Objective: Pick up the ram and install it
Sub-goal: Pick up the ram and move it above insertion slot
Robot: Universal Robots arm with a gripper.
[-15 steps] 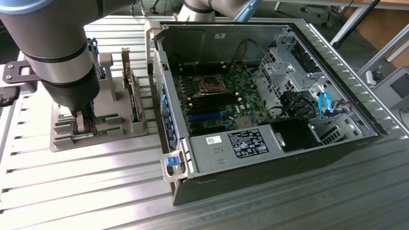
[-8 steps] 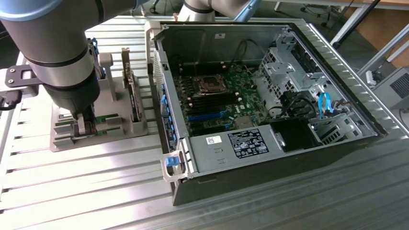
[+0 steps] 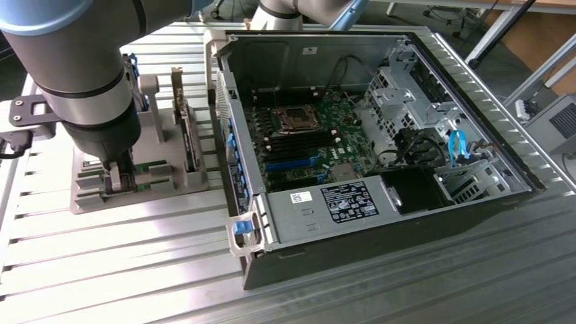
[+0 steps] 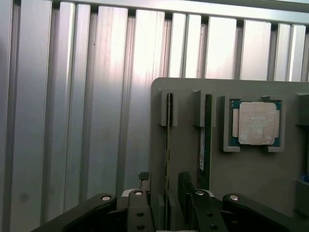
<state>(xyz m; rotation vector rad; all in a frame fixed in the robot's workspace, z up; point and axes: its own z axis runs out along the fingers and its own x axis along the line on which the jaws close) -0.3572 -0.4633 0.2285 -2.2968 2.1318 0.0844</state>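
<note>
Two rams stand on edge in slots of a grey holder (image 4: 241, 193). In the wrist view my gripper (image 4: 165, 186) is open and straddles the end of one ram (image 4: 168, 145). One fingertip (image 4: 144, 180) is on each side of that stick, with a small gap to the board. The second ram (image 4: 206, 140) stands parallel beside it, outside the jaws. In the exterior view my gripper (image 3: 117, 181) is low over the holder (image 3: 171, 185) at that view's left, beside the open computer case (image 3: 378, 135).
A square silver processor chip (image 4: 255, 123) lies in a pocket of the holder. An upright expansion card (image 3: 189, 135) stands on the holder toward the case. Inside the case, the motherboard's black and blue memory slots (image 3: 290, 154) lie below the processor socket (image 3: 295, 118). The table (image 3: 117, 270) is ribbed aluminium.
</note>
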